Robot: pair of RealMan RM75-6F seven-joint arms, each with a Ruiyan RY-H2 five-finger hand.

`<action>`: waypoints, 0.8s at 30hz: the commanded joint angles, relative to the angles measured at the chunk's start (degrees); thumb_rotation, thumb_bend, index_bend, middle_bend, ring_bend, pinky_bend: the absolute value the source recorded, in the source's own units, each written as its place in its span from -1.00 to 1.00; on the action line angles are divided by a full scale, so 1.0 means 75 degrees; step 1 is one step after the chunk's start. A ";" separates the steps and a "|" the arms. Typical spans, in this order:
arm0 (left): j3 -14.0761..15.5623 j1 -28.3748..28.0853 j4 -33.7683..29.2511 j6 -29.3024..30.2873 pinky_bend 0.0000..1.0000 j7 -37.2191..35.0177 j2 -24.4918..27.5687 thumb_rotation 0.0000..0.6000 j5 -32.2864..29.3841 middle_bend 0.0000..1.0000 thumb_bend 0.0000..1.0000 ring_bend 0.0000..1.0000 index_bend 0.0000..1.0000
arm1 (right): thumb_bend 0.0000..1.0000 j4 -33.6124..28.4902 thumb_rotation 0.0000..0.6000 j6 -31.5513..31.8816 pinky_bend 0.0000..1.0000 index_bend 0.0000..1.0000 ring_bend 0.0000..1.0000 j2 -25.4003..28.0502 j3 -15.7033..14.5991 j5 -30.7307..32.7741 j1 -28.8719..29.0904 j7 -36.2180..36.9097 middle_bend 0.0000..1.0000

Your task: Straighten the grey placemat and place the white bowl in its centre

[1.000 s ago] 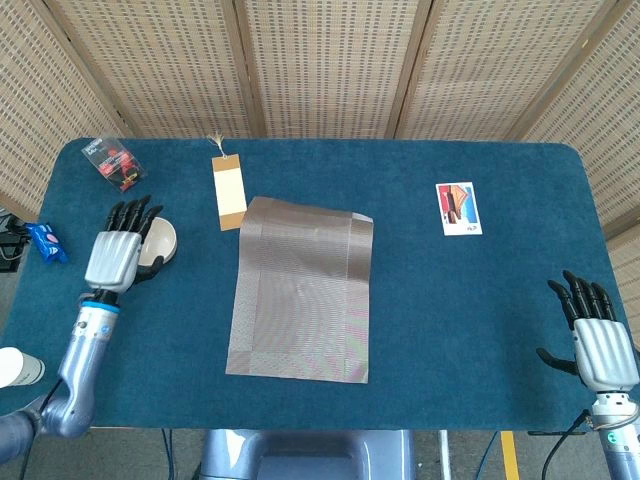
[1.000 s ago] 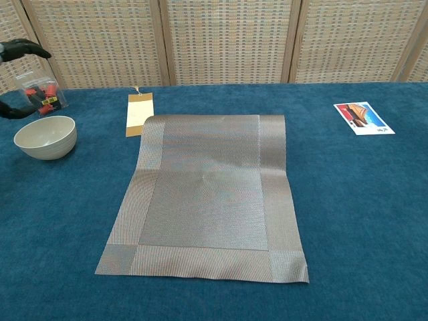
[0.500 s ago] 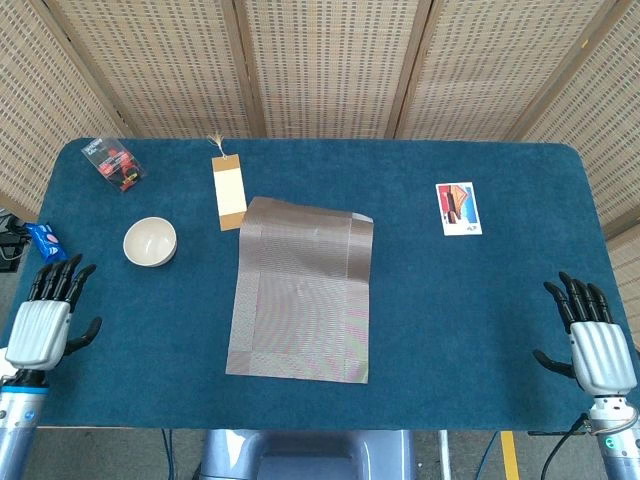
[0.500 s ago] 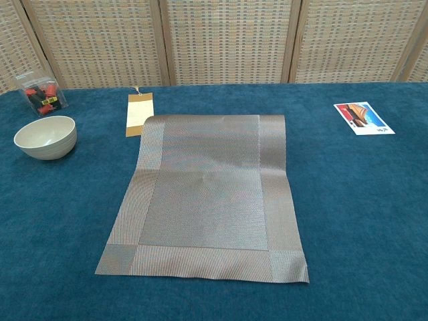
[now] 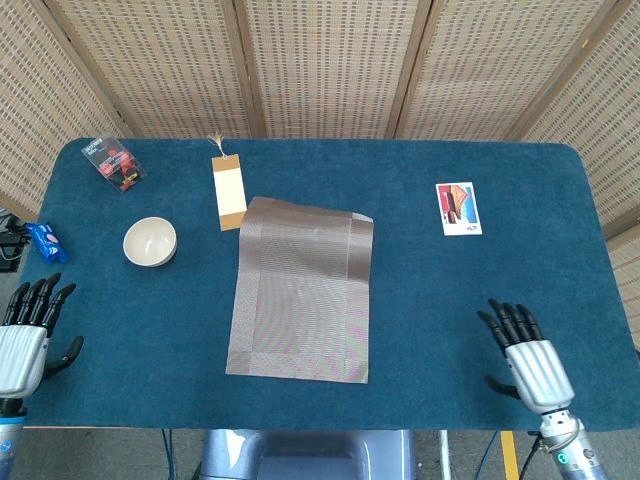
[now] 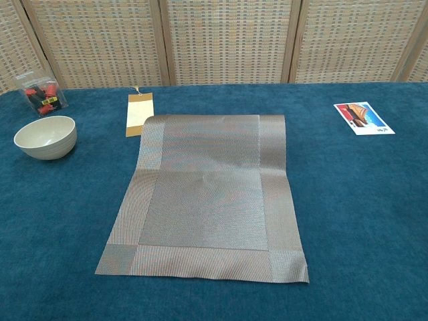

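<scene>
I am working at a table (image 5: 430, 300) covered in deep blue cloth, with woven cane screens (image 5: 330, 65) standing behind it. From the head view, my left hand (image 5: 22, 335) is pulling back off the near-left edge, well away from the white bowl (image 5: 150, 241) it was hovering over a second ago, and its fingers are spread with nothing in them. My right hand (image 5: 530, 358) is coming inward over the near-right cloth toward the grey placemat (image 5: 302, 290), fingers also apart and empty. The placemat is lying slightly askew near the middle with its far end not quite flat, so I am judging the straightening as not yet done, and the right hand looks to be the one going for it. The bowl is sitting apart from the placemat on the left, untouched. Around them are lying a paper tag (image 5: 228, 190), a small packet with red contents (image 5: 113, 163), a picture card (image 5: 458, 208) and a blue wrapper (image 5: 45, 242) at the left edge. From the chest view, neither hand is showing; the placemat (image 6: 207, 194) is filling the centre, the bowl (image 6: 45, 136) is resting upright at far left, and the screens (image 6: 227, 40) are closing off the back.
</scene>
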 commanded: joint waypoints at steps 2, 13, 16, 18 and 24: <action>-0.0034 0.0040 0.0049 -0.0049 -1.00 -0.0144 0.0006 1.00 0.0047 -1.00 -0.32 -1.00 -0.80 | -0.94 -0.0407 1.00 -0.0646 -1.00 -0.71 -1.00 -0.0346 -0.0316 -0.0489 0.0389 -0.0203 -1.00; -0.0187 0.0070 0.0145 -0.0248 -1.00 -0.0358 -0.0016 1.00 -0.0012 -1.00 -0.32 -1.00 -0.80 | -0.95 -0.0589 1.00 -0.2135 -1.00 -0.67 -1.00 -0.1074 -0.0272 -0.0399 0.1329 0.0091 -1.00; -0.0213 0.0066 0.0168 -0.0338 -1.00 -0.0341 -0.0036 1.00 -0.0029 -1.00 -0.32 -1.00 -0.80 | -0.95 -0.0396 1.00 -0.2222 -1.00 -0.66 -1.00 -0.1373 -0.0142 -0.0202 0.1417 0.0116 -1.00; -0.0226 0.0063 0.0180 -0.0386 -1.00 -0.0329 -0.0048 1.00 -0.0038 -1.00 -0.32 -1.00 -0.79 | -0.95 -0.0281 1.00 -0.2212 -1.00 -0.65 -1.00 -0.1536 -0.0088 -0.0140 0.1447 0.0128 -1.00; -0.0264 0.0068 0.0208 -0.0468 -1.00 -0.0299 -0.0076 1.00 -0.0047 -1.00 -0.32 -1.00 -0.79 | -0.94 0.0052 1.00 -0.2096 -1.00 -0.61 -1.00 -0.1950 0.0024 -0.0084 0.1522 0.0296 -1.00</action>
